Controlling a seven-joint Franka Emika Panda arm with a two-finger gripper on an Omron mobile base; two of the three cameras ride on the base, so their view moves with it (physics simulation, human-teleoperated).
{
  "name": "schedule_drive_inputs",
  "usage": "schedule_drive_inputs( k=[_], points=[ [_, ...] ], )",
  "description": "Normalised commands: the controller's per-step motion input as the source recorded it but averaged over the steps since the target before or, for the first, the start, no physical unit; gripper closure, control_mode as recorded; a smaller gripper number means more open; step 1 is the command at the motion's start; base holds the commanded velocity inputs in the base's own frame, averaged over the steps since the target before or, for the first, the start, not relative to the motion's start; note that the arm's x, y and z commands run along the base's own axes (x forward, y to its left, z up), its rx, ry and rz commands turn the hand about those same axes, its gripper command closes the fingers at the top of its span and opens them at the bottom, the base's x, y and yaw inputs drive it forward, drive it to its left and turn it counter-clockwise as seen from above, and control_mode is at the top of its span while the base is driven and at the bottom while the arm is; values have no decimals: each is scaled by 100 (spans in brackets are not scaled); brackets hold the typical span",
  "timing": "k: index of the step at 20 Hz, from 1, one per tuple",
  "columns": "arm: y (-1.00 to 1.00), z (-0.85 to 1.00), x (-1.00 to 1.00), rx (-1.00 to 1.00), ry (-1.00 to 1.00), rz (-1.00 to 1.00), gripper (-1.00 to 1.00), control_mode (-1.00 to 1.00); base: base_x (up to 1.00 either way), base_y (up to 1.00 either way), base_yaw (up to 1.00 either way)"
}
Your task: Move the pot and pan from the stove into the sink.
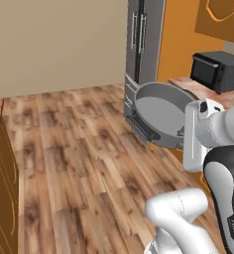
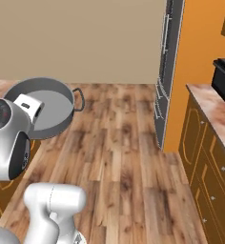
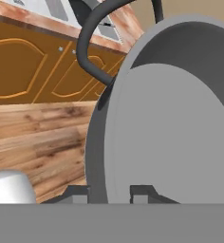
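The pot (image 1: 158, 113) hangs in the air over the wooden floor, tipped on its side with its grey inside facing the cameras. It also shows as the pot (image 2: 50, 108) with one dark loop handle (image 2: 78, 100) to its right. My gripper (image 3: 109, 193) is shut on the pot (image 3: 175, 128), whose rim wall stands between the two fingertips. A dark loop handle (image 3: 88, 45) curves above. The pan is partly in view at the top. A pale grey fitting (image 3: 52, 7) lies in a countertop; I cannot tell whether it is the stove or the sink.
A tall grey fridge (image 1: 139, 44) stands behind the pot. A black microwave (image 1: 219, 72) sits on the counter (image 1: 188, 87) to the right. Orange-brown cabinets (image 2: 205, 162) line the right side, and another cabinet (image 1: 2, 188) is at the left. Wooden floor (image 1: 74, 144) lies between.
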Motion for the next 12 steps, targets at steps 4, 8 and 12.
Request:
schedule_drive_inputs(
  k=[4, 8, 12],
  points=[
    [0, 0, 0, 0, 0, 0, 100, 100, 19, -1, 1],
    [0, 0, 0, 0, 0, 0, 100, 100, 76, -1, 0],
    [0, 0, 0, 0, 0, 0, 100, 100, 90, -2, 0]
  ],
)
